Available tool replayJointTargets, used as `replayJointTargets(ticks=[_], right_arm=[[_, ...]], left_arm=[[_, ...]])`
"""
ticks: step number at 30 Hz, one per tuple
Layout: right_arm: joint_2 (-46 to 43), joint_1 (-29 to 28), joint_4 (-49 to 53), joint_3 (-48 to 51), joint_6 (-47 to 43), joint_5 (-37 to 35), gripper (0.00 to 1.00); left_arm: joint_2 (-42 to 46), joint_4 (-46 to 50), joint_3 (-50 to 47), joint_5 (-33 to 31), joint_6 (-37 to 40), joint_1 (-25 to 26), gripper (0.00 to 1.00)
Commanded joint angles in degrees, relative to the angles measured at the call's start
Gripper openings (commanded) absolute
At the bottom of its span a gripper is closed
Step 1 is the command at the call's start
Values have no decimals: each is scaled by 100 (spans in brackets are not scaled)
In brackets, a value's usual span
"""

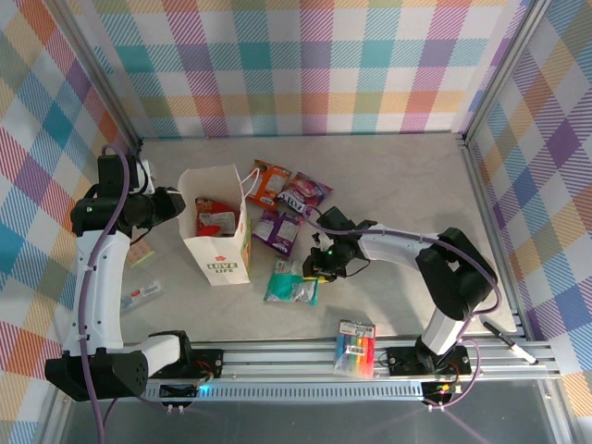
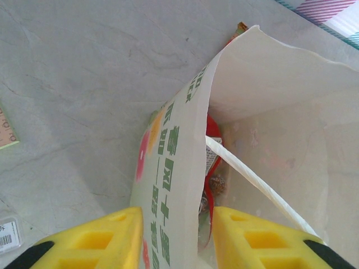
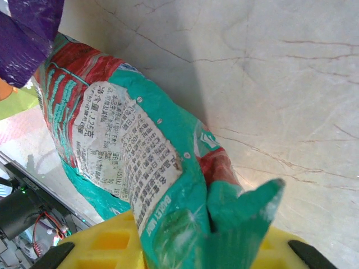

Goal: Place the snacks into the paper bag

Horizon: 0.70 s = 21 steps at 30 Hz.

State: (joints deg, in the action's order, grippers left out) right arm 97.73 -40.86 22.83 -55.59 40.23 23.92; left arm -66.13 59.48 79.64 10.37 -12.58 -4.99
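Note:
The white paper bag [image 1: 227, 264] stands open at left of centre, and the large red packet [image 1: 215, 220] lies inside it. My left gripper [image 1: 178, 203] is part open astride the bag's left wall [image 2: 168, 168], one finger outside and one inside, where the red packet [image 2: 212, 162] shows beside a white handle [image 2: 252, 179]. On the table lies the teal packet [image 1: 294, 282], and my right gripper [image 1: 321, 264] is shut on its upper right corner [image 3: 235, 207]. The orange [image 1: 268, 182], pink-purple [image 1: 307, 194] and small purple [image 1: 277, 231] packets lie behind it.
A rainbow-striped marker pack [image 1: 356, 349] lies near the front rail. A black pen [image 1: 509, 342] rests at the right edge. A small flat pack [image 1: 141, 296] and a ruler-like strip [image 1: 143, 254] lie left of the bag. Checked walls enclose the table.

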Motion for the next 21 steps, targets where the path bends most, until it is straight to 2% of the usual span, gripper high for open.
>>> replayJointTargets(ticks=[1, 21], right_arm=[[-258, -26, 342, -191, -195, -112, 27], [-1102, -27, 1308, -425, -717, -693, 24]], left_arm=[[114, -25, -49, 44, -10, 34, 38], [91, -51, -27, 96, -33, 34, 38]])
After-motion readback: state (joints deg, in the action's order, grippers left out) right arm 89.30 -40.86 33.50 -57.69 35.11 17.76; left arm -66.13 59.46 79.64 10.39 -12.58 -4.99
